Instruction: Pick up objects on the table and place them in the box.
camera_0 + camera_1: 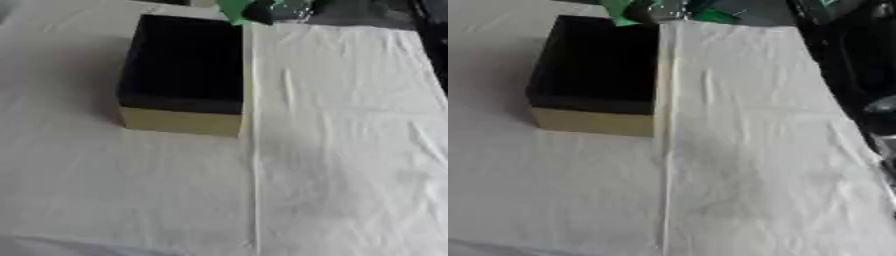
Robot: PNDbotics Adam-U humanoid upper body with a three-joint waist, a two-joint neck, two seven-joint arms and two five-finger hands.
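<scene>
An open box (182, 122) with a dark inside and a tan front wall stands on the white cloth, left of centre. Just past its far right corner, at the top edge, is a green object (233, 11), blurred, with a glint beside it. A dark shape (655, 10) lies over the green object; it looks like my right hand, cut off by the top edge. My right arm (846, 55) runs dark along the right side in the right eye view. The left hand shows in no view.
White creased cloth (341, 150) covers the table, with a seam running down from the box's right side. A dark strip lies beyond the cloth's far edge (367, 15).
</scene>
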